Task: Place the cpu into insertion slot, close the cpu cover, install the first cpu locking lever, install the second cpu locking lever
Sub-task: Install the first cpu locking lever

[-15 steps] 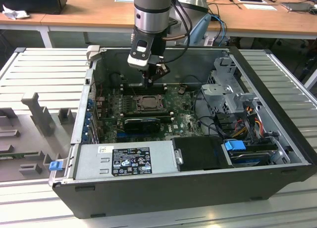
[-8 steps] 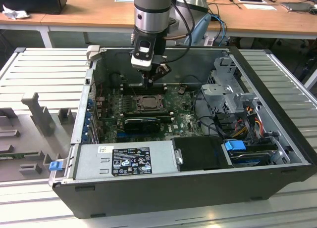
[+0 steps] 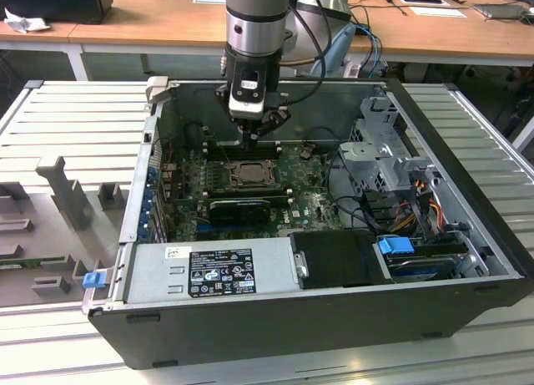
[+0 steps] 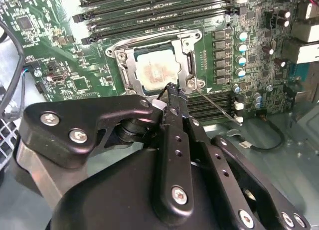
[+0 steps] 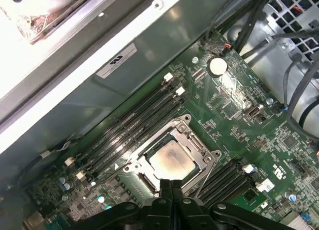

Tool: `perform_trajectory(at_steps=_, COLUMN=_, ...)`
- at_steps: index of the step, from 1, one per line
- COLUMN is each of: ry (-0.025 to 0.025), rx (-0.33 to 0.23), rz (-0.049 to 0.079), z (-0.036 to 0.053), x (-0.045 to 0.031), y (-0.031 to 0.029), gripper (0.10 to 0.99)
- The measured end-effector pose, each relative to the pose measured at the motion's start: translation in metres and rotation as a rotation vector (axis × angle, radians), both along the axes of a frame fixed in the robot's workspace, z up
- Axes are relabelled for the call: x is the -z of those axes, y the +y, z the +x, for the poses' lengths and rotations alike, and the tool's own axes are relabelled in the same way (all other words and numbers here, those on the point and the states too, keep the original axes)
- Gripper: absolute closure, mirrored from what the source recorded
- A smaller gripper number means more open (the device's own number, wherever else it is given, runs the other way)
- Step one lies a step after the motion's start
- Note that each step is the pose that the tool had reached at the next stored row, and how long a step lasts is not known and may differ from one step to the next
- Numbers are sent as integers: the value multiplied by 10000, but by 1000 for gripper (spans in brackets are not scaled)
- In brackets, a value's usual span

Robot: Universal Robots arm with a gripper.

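Observation:
The cpu [image 4: 158, 71] [image 5: 172, 160] lies in the insertion slot [image 3: 248, 174] on the green board, its pale metal face showing through the window of the cpu cover [image 4: 130, 65] [image 5: 192, 137]. The silvery cover lies flat over the socket. A thin wire locking lever [image 4: 217, 104] sticks out from the socket's corner, standing free over the board. My gripper [image 3: 253, 134] [image 4: 172, 88] [image 5: 171, 184] hangs just above the socket's edge, close to that lever's base. Its fingers are shut together with nothing between them.
Long black memory slots [image 4: 159, 15] [image 5: 129, 135] flank the socket on both sides. A long black card [image 3: 240, 208] lies in front of it. The power supply [image 3: 213, 268], drive cage [image 3: 384, 151], loose cables [image 3: 409, 210] and the case walls hem the board in.

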State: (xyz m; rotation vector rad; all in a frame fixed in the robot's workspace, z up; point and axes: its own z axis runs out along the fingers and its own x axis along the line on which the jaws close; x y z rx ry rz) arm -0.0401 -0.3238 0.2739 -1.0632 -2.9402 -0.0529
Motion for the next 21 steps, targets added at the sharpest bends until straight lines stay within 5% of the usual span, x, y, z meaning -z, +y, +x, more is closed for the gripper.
perform_trajectory(at_steps=14, ry=-1, rx=-2400, rz=0, z=0, x=0, y=0, gripper=980)
perform_trajectory(at_steps=21, ry=0, rx=-2475, rz=1, z=-17, x=1, y=0, gripper=980)
